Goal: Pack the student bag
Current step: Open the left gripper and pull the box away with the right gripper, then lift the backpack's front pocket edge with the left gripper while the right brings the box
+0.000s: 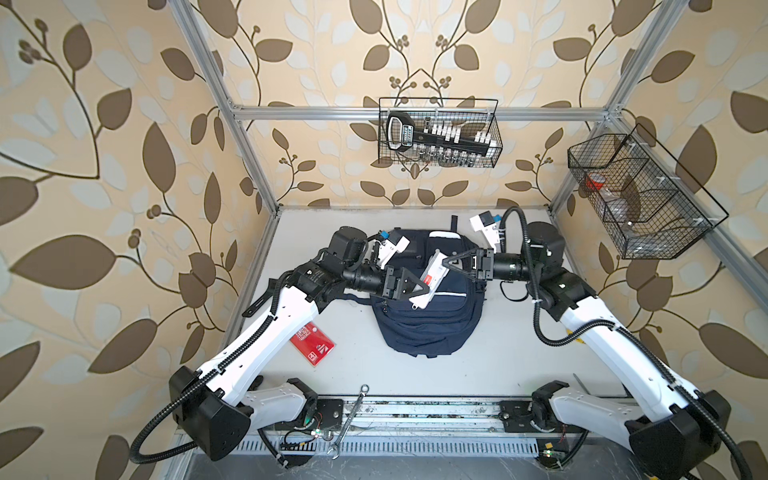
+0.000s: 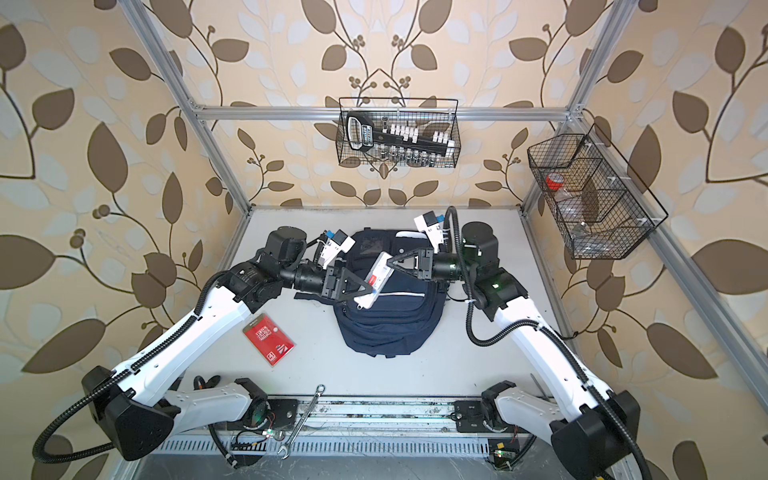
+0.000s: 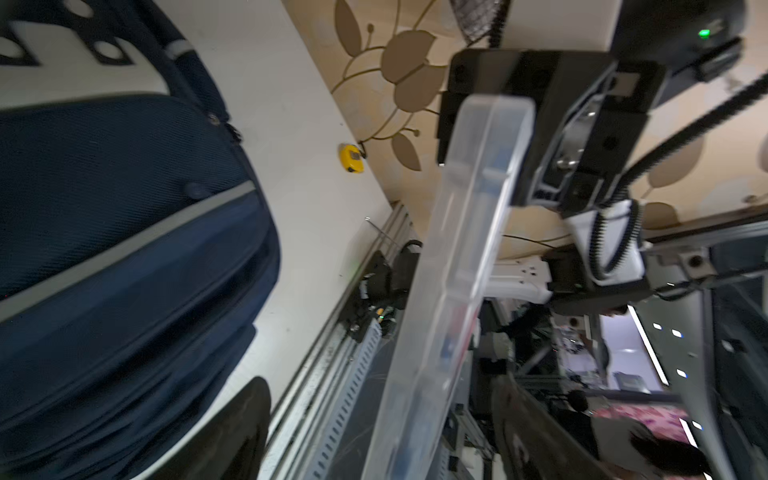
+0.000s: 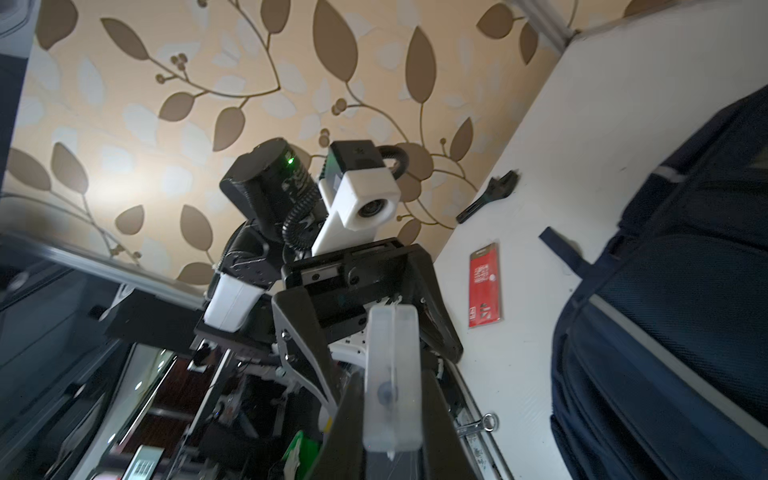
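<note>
The student bag [image 1: 428, 328] is big and dark blue. It lies flat in the middle of the white table [image 1: 498, 365], with its white patch at the far end. A clear plastic box [image 1: 430, 278] with a red label hangs in the air high over the bag, tipped on a slant. The right gripper [image 1: 445, 264] reaches in from the right and pinches the far end of the box tight between its two black fingers. The left gripper [image 1: 422, 293] is at the near end of the box. Its fingers are spread wide, one on each side of the box, and in the wrist views they do not squeeze it. A red card pack [image 1: 312, 341] lies flat on the table, left of the bag. A silver wrench [image 1: 351, 419] lies at the front edge. A wire basket [image 1: 438, 133] full of tools hangs on the back wall.
</note>
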`<state>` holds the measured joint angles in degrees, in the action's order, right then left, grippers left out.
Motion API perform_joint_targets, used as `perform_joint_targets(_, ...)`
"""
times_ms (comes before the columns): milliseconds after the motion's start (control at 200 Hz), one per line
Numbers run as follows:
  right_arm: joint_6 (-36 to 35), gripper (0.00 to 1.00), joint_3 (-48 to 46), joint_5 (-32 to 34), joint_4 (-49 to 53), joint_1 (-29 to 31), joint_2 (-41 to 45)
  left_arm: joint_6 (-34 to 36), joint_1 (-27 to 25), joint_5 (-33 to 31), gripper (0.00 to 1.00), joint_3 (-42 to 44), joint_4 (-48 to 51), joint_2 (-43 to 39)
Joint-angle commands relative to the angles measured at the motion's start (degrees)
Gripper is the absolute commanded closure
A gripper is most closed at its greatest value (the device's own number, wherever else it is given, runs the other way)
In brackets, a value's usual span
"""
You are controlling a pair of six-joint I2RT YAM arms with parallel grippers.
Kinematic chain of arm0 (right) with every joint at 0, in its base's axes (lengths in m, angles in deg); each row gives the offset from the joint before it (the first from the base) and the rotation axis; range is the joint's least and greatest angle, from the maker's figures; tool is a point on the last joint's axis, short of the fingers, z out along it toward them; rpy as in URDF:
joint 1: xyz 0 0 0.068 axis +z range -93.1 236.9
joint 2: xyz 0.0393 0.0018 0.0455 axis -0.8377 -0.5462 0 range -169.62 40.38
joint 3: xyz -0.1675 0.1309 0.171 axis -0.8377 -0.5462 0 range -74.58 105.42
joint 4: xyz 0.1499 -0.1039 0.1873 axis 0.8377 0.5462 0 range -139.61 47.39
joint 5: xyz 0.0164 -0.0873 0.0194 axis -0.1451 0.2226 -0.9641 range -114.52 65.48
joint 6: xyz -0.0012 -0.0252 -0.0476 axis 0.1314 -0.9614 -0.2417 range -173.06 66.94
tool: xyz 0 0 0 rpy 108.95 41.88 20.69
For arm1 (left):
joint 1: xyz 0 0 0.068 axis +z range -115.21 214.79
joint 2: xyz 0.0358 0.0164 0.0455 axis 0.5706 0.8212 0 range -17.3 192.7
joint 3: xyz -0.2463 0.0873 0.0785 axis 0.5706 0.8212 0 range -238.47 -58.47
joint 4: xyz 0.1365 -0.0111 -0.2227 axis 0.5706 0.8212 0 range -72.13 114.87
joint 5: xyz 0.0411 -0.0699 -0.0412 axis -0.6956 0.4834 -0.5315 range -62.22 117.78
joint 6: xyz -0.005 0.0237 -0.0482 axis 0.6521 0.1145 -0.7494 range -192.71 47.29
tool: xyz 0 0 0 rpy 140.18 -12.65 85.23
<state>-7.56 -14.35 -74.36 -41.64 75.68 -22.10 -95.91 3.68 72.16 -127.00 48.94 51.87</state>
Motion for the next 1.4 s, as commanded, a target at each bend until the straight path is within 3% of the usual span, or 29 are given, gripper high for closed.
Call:
perform_joint_targets(0, -4.49, 1.0, 0.56, 12.31, 11.87, -5.98, 3.72, 12.6, -3.08, -24.01, 0.2, -2.19, 12.16, 2.83)
perform_joint_targets(125, -4.49, 1.0, -1.97, 23.75, 21.82, -13.04, 6.02, 19.13, -12.72, -45.56, 0.27, -3.6, 16.45, 10.51)
perform_joint_targets(315, -1.45, 1.0, -8.66, 23.82, 23.5, -16.66, 6.97, 23.52, -19.63, -59.05, 0.25, -4.28, 12.69, 17.74)
perform_joint_targets(610, 0.51, 1.0, -11.9, 21.48, 22.21, -16.76, 8.88, 28.03, -20.39, -61.82, 0.2, -4.01, 6.18, 21.24)
perform_joint_targets(850, 1.52, 1.0, -10.94, 21.37, 22.18, -16.94, 9.57, 31.81, -20.92, -52.37, 0.21, 0.3, 3.21, 18.53)
perform_joint_targets(920, 1.79, 1.0, -10.74, 21.04, 22.19, -16.96, 9.71, 31.69, -20.92, -53.44, 0.21, 1.7, 1.49, 17.93)
perform_joint_targets(990, 2.05, 1.0, -10.51, 21.03, 22.18, -16.98, 9.87, 30.85, -20.85, -58.12, 0.27, 1.36, 1.06, 19.41)
perform_joint_targets(1155, 2.14, 1.0, -9.6, 20.76, 22.27, -17.03, 10.69, 28.63, -19.16, -61.68, 0.64, -0.81, -0.38, 23.27)
perform_joint_targets(1229, 2.07, 1.0, -9.51, 20.56, 22.44, -17.03, 11.2, 27.71, -17.93, -59.91, 0.66, -1.69, -1.23, 22.67)
perform_joint_targets(1394, 2.22, 1.0, -9.69, 20.84, 23.13, -17.03, 12.33, 27.67, -14.91, -54.67, 1.0, -3.4, -2.5, 23.24)
